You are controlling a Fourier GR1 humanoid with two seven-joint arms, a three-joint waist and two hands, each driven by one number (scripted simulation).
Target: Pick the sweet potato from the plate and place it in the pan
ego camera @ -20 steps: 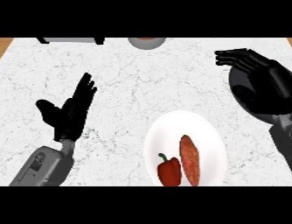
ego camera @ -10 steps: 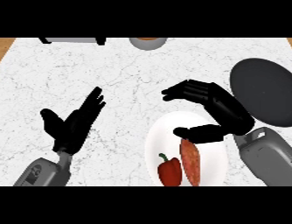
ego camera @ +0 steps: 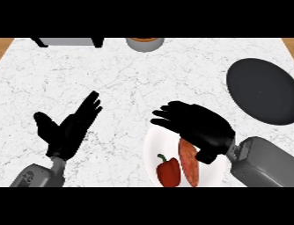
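Swinging in from the pan [ego camera: 266,90], my right robot hand [ego camera: 195,125] now hovers over the plate [ego camera: 155,145], fingers spread, just above the sweet potato [ego camera: 190,165] beside a red pepper [ego camera: 168,170]. Grasp comes next; left robot hand [ego camera: 68,127] rests open on the tabletop [ego camera: 137,83].

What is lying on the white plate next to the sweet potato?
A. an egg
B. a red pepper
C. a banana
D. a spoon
B: a red pepper with a green stem lies on the plate just left of the sweet potato.
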